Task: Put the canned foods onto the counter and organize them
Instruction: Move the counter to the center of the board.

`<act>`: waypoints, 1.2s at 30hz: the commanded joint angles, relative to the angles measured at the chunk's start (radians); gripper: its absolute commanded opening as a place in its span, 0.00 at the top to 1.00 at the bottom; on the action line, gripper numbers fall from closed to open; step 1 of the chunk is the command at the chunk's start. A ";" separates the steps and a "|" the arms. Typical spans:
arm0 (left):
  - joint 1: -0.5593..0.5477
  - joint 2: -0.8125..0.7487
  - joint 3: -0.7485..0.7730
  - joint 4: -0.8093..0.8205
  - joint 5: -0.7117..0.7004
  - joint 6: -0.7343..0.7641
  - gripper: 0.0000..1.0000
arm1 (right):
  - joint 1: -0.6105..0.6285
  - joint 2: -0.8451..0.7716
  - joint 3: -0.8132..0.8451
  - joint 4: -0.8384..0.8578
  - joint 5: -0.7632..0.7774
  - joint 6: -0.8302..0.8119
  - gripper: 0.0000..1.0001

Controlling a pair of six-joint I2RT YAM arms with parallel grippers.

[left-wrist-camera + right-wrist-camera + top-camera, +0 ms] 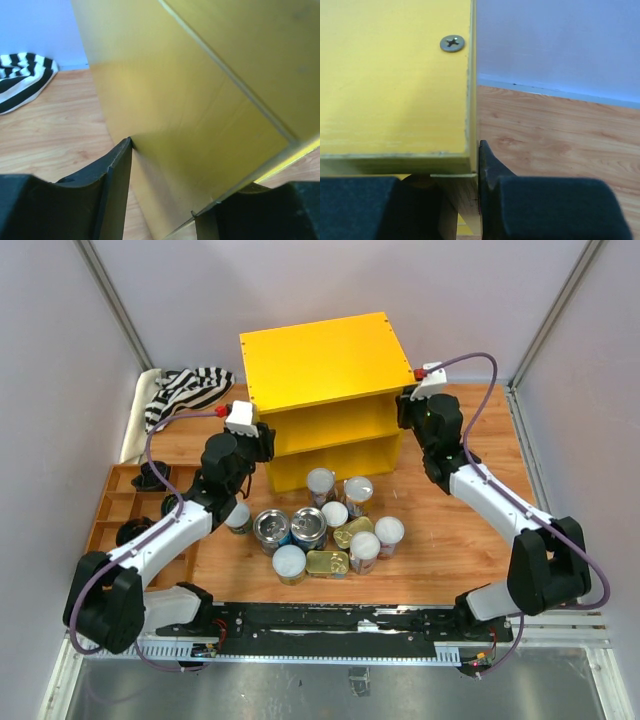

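Note:
The counter (320, 360), a bright yellow cabinet with two open empty shelves, stands at the back middle of the table. My left gripper (262, 440) straddles its left side wall (190, 115), its fingertip (125, 150) touching the panel. My right gripper (408, 410) is shut on the right side wall (395, 90), one finger (487, 165) against the outer face and the other inside under a shelf. The canned foods (320, 525) stand clustered in front of the counter: white-lidded tubes (320, 480), silver-topped blue cans (309, 525), flat gold tins (327, 562). One tube (238, 515) stands under my left arm.
A brown wooden compartment tray (120, 510) with small dark lumps (150, 477) sits at the left. A black-and-white striped cloth (185, 390) lies at the back left, also in the left wrist view (20, 80). Grey walls close the back and sides.

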State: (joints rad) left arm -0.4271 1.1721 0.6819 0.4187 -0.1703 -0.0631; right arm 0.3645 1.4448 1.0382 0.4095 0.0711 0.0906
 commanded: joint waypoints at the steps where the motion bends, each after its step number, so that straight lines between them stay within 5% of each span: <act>1: -0.041 0.120 0.102 0.117 0.288 -0.118 1.00 | -0.007 -0.093 -0.100 0.065 0.111 0.182 0.99; 10: -0.042 0.513 0.457 0.135 0.417 -0.143 1.00 | -0.007 -0.392 -0.274 -0.127 0.518 0.283 0.99; 22: -0.133 0.930 0.971 0.091 0.609 -0.135 0.99 | -0.007 -0.730 -0.319 -0.807 0.843 0.702 0.99; 28: -0.168 1.186 1.255 0.136 0.748 -0.196 1.00 | -0.006 -0.792 -0.284 -1.138 0.858 0.996 0.99; 36: -0.205 1.396 1.552 0.106 0.727 -0.204 0.99 | 0.019 -0.764 -0.257 -1.196 0.803 1.045 0.93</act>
State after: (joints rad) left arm -0.6567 2.5046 2.1548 0.5549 0.5743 -0.2058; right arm 0.3645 0.6956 0.8207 -0.6262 1.1255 0.7254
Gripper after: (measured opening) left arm 0.437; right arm 0.215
